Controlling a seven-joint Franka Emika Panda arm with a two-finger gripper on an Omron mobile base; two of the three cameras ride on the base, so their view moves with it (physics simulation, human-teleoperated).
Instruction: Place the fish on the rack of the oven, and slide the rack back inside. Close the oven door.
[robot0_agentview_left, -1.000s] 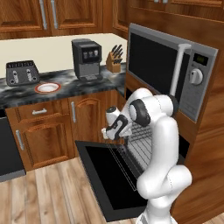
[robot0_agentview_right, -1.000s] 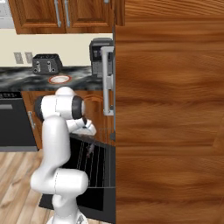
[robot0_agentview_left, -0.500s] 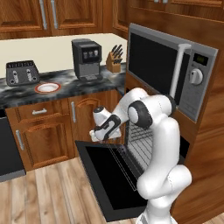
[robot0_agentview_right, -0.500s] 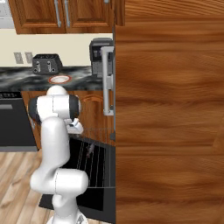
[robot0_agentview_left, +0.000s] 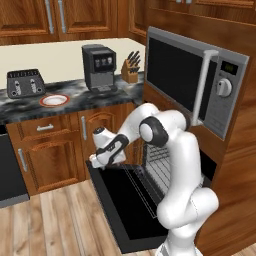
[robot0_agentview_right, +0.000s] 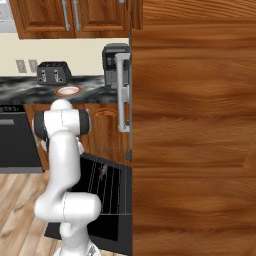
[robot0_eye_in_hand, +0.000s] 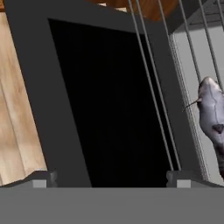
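Grey fish (robot0_eye_in_hand: 212, 116) lies on the pulled-out rack (robot0_eye_in_hand: 153, 87), at three o'clock in the hand view. Gripper (robot0_eye_in_hand: 111, 178) hovers over the open oven door (robot0_eye_in_hand: 105, 105), fingers apart, empty. Placing looks done; sliding the rack in and closing the door remain.

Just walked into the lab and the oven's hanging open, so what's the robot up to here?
The fish already lies on the rack, which is pulled out over the open oven door. The gripper hangs open and empty above the door's dark glass, beside the rack's front edge. The rack is not yet pushed in and the door is not yet shut.
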